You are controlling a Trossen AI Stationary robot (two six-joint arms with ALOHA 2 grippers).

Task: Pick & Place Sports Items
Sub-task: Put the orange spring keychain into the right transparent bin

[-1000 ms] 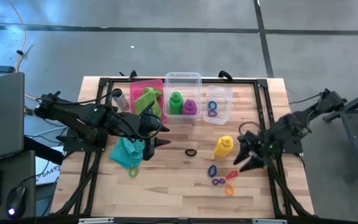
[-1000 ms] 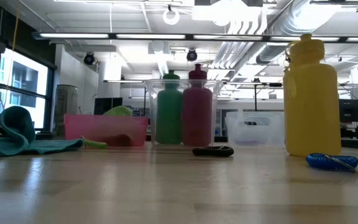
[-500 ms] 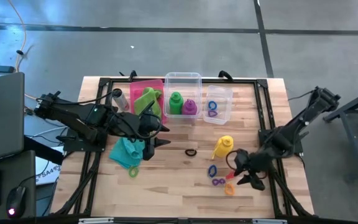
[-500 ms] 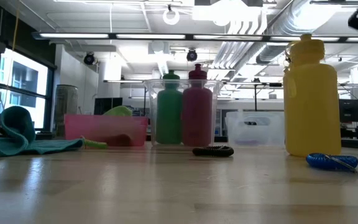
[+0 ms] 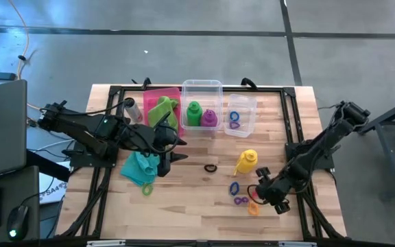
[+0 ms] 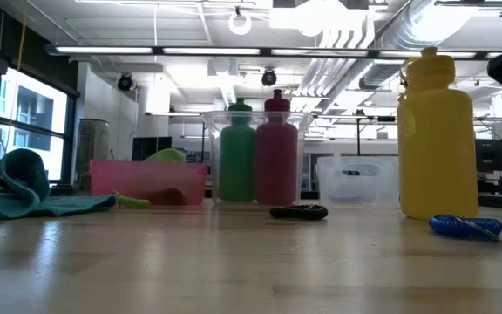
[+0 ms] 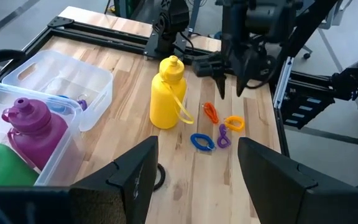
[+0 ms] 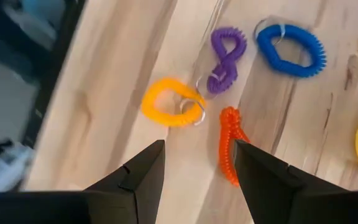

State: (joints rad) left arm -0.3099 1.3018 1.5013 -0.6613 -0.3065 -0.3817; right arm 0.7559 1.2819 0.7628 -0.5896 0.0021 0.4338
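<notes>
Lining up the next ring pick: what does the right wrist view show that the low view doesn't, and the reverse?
Right wrist only: the open right end effector above the orange ring, with the yellow ring close by. Low only: the green bottle and purple bottle in the clear bin, the teal cloth, and the black ring. Both: the blue ring, the purple ring and the yellow bottle.
</notes>
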